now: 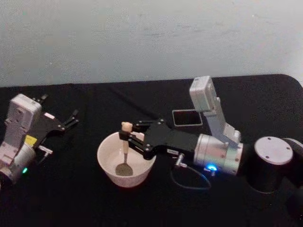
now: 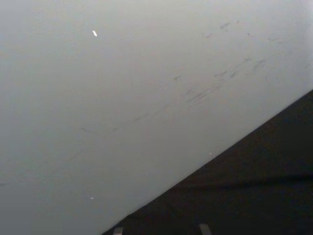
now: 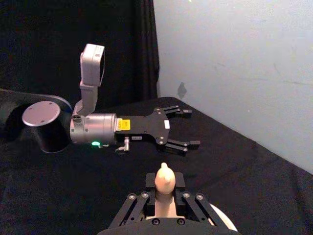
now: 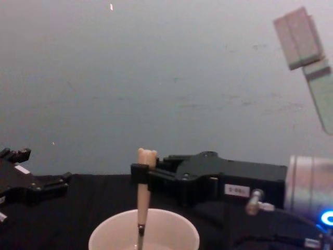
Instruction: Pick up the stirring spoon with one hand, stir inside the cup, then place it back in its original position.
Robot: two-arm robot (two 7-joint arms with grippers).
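**A:** What is the head view showing?

**B:** The right pincer (image 1: 125, 137) is clamping its jaws on the beige handle of the stirring spoon (image 1: 125, 150), just under the bear head. The spoon is standing nearly upright in the cup (image 1: 103, 158), with its metal bowl sitting low inside. A flat, dark rectangular thing with a light rim is lying on the black desk (image 1: 71, 198) behind the right pincer's body, apart from the cup.

**A:** Any writing?

**B:** A white label (image 1: 171, 150) is showing on the right pincer and a yellow label (image 1: 31, 140) on the left arm, but both are too small to read. A blue light (image 1: 210, 167) is glowing on the right wrist, and a thin cable (image 1: 189, 183) is looping beneath it.

**A:** And the other arm?

**B:** The left pincer (image 1: 59, 108) is resting at the desk's left side, jaws spread wide and gripping nothing.

**A:** The left wrist view?

**B:** Its fingertips (image 2: 204, 228) are just peeking in above the desk, facing a pale, scuffed wall (image 2: 122, 98).

**A:** The right wrist view?

**B:** The bear head is poking up between the right pincer's closed jaws, with the cup's rim beside it. Farther off, the left pincer is lying open in front of a black curtain (image 3: 73, 29).

**A:** The chest view?

**B:** The spoon's handle is rising out of the cup, gripped from the right. The white label's print is unreadable here too.
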